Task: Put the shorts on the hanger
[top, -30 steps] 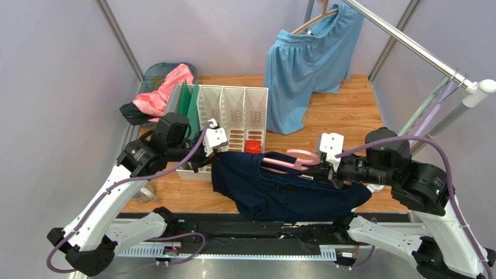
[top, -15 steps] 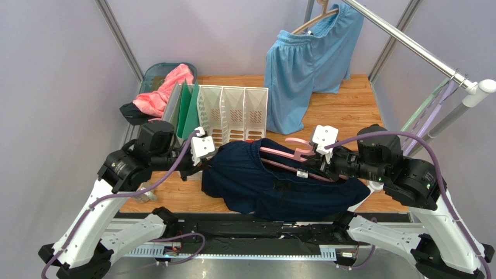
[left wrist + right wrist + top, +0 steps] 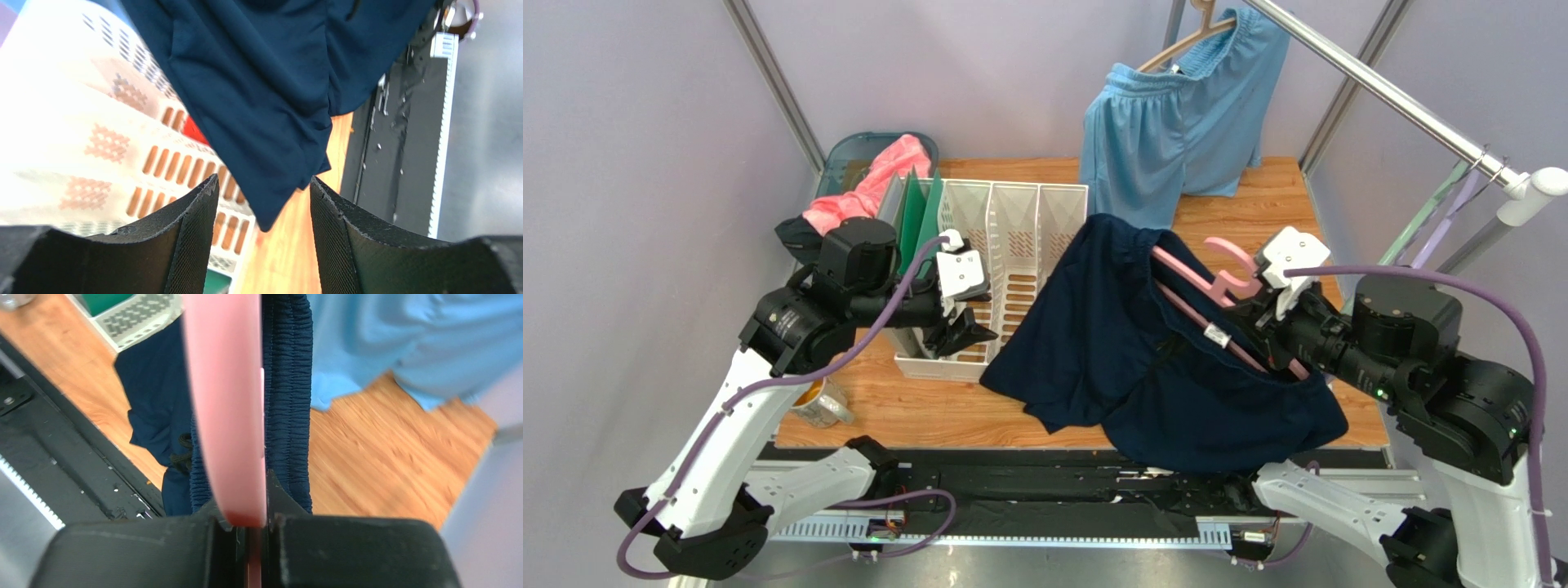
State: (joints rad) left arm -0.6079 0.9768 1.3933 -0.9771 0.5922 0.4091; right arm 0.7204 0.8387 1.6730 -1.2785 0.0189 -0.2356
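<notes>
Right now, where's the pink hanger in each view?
Top external: hanger right of centre, slanting through the waistband of the navy shorts.
Left wrist: not in it; only the shorts and a white rack.
Right wrist: hanger is the broad pink band down the middle, clamped in the right tool.
Shared landmark: the shorts, whose waistband sits just right of the hanger in the right wrist view.

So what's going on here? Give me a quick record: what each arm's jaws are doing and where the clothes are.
left jaws: open, empty, navy shorts hanging just ahead
right jaws: shut on the pink hanger
navy shorts: draped from that hanger, waistband along its arm
light blue shorts: hanging at the back
white rack: standing on the wooden table
</notes>
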